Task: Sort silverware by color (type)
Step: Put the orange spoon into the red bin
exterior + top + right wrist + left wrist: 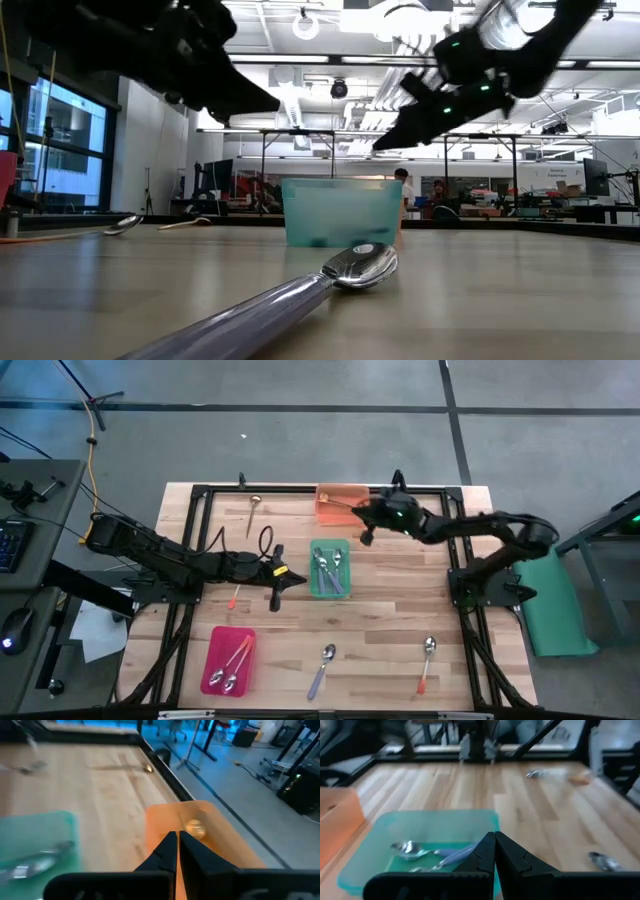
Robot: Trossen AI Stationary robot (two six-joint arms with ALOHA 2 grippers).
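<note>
My right gripper (177, 836) is pinched fully shut with nothing between its fingers, and it hangs over the orange tray (335, 504) at the far edge of the table (400, 620). Just past my fingertips a gold spoon (194, 826) lies inside that tray, its round bowl catching the light; my fingers are above it and not touching it, as far as I can tell.

My left gripper (283, 577) is also closed tight and empty. It sits just beside the near-left side of the green tray (329, 568), which stands in the middle of the table. In that tray lie several spoons with purple-blue handles (327, 569), their shiny bowls toward the far end.

Farther out, on the near-left part of the table, the red tray (229, 659) holds two spoons with orange handles (232, 668), their bowls toward the near edge. Four spoons are loose on the bare wood. One with a purple-blue handle (321, 669) lies near the front edge, between the red tray and the middle of the table. Another with an orange handle (426, 663) lies to its right, also near the front. A gold one (254, 510) rests at the far-left corner, well apart from every tray. The fourth, with an orange handle (233, 598), lies partly under my left arm, beside its wrist.
</note>
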